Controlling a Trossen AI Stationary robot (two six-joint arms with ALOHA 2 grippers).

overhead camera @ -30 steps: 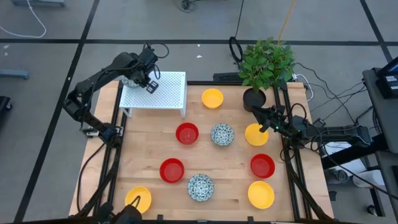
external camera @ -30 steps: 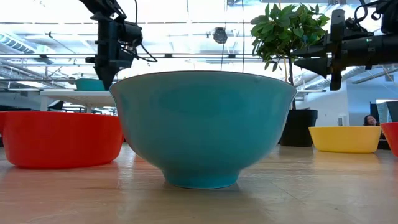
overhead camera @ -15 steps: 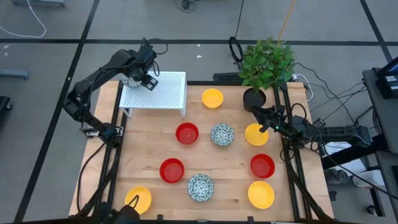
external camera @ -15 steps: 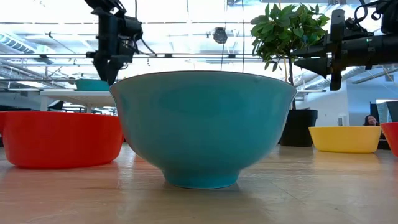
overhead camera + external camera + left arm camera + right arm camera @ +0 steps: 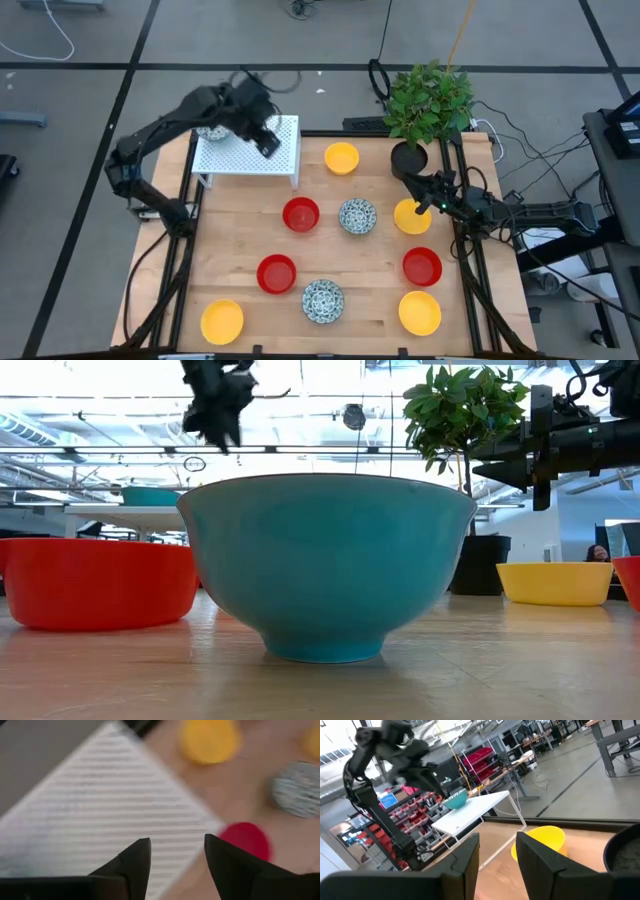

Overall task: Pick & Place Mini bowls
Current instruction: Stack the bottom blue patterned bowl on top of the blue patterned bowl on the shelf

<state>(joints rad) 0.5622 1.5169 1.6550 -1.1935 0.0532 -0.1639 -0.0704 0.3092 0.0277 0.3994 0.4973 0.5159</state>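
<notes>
Wooden worktop (image 5: 240,245) carries most of the mini bowls: a yellow bowl (image 5: 342,157) near the back edge, a red bowl (image 5: 301,215) and a speckled bowl (image 5: 357,216) side by side in the middle, and a second yellow bowl (image 5: 410,217) at the right beneath the right arm, with more red, yellow and speckled ones in the rows nearer the front. One further bowl (image 5: 210,132) sits on the white perforated rack (image 5: 250,155) at the back left corner, mostly hidden by the left arm in the high view; the right wrist view shows it as a teal bowl on the rack's top. The left end effector (image 5: 268,140) hangs over the rack's right half, fingers parted and holding nothing, as its wrist view shows bare rack between them. From there the red bowl lies nearest, off the rack's front right corner toward the worktop's middle, with the yellow bowl just past the rack's right edge; the left arm is plainly the nearer arm for the red one. The right end effector (image 5: 418,192) waits just over the second yellow bowl, beside the potted plant (image 5: 428,105), fingers apart and empty. Bowls being round, no long axis constrains the approach; a straight descent over a rim should serve.
</notes>
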